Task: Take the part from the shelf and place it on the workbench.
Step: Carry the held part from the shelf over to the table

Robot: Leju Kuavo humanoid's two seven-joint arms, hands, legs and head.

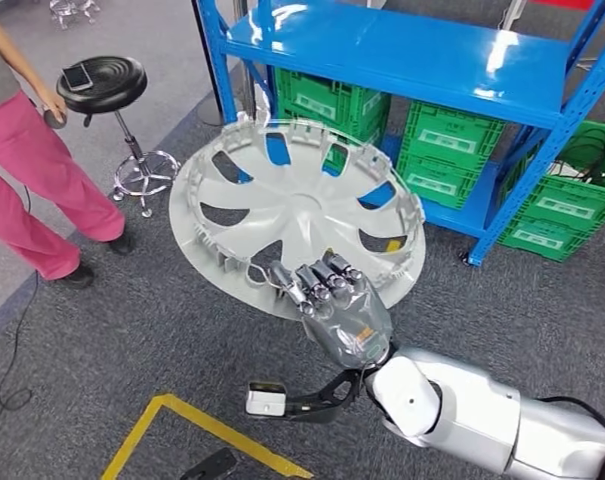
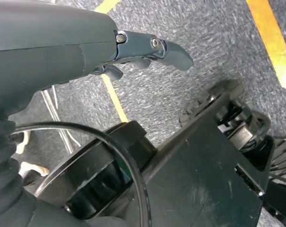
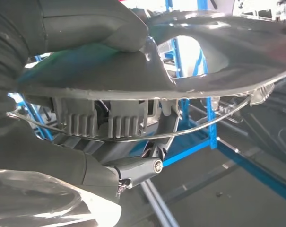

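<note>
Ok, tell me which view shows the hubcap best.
Head view: the whole silver hubcap shows, its rim held by the right hand. The right wrist view shows just its edge close up.

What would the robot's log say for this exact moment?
phase: carrying | right hand: grips hubcap rim | left hand: holds nothing | shelf: behind part

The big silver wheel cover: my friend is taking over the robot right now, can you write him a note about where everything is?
Right hand: grips the round silver plastic wheel cover by its near rim, held up in the air in front of the blue metal shelf.
Left hand: holds nothing, hangs down over the grey carpet with yellow tape lines.
Done: the cover is off the shelf.
Left: carry it to the workbench and set it down.
Mind: a person in pink trousers stands nearby beside a black round stool.
</note>
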